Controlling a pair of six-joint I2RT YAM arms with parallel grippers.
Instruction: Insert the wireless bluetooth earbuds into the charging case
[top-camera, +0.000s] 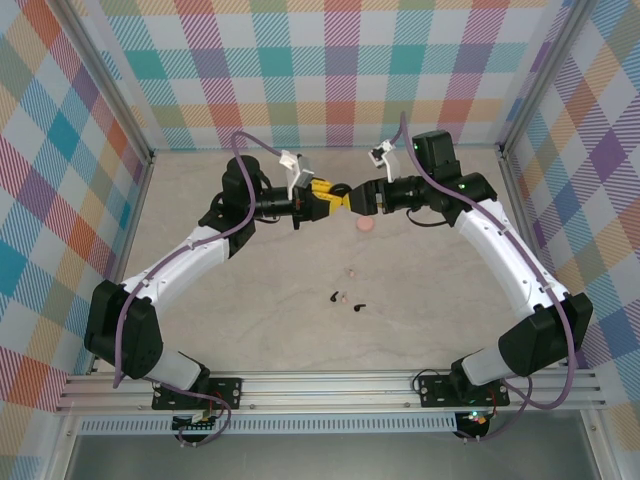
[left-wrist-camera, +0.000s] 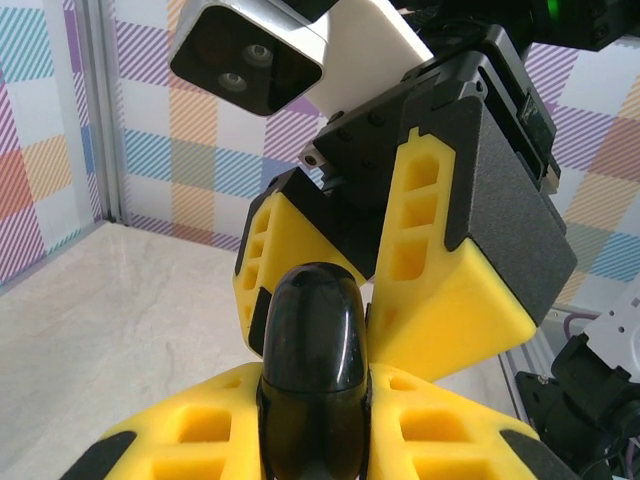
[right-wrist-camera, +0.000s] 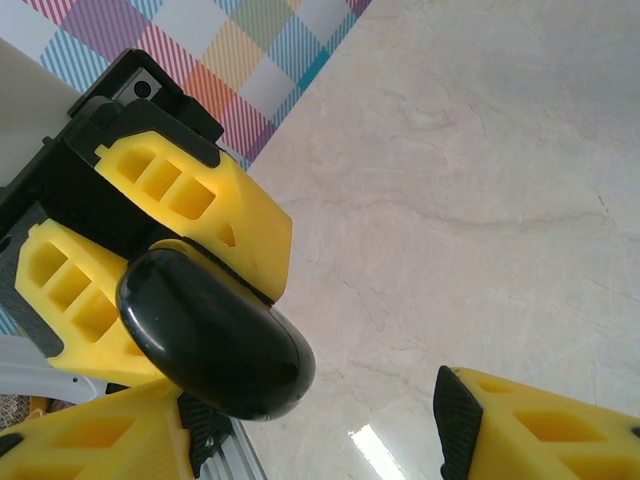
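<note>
Step in hand, as I judge it: getting the black case (right-wrist-camera: 215, 335) ready to be opened, held up off the bench (top-camera: 270, 300) between the two arms.

Left gripper (top-camera: 328, 196): jaws narrow, clamped on the lower part of the case. Its rounded glossy end sticks out past the fingertips toward the other arm.

Right gripper (left-wrist-camera: 355, 290): jaws wide, holding nothing. One finger stands on each side of the exposed end of the case, and neither appears to touch it.

Case looks shut; the lid seam is not clear enough to place.

Earbuds: two black (top-camera: 335, 295) (top-camera: 358, 307) and two pale pink (top-camera: 351, 272) (top-camera: 345, 298). All lie loose on the bench, well apart from both jaws on the arm-base side. None is in a case yet. Pink puck (top-camera: 367, 225) sits on the bench just below the right jaws, untouched.

To do this step well:
- Centre the right jaws on the protruding end before closing. An off-centre pinch on a glossy curve would likely squirt it sideways.
- Close slowly and take only the lid half, leaving the base to the left jaws.
- Keep the left grip firm, with no regrasp in mid-air — a drop here could land on the earbuds.
- Finish with the open wells facing up.
</note>
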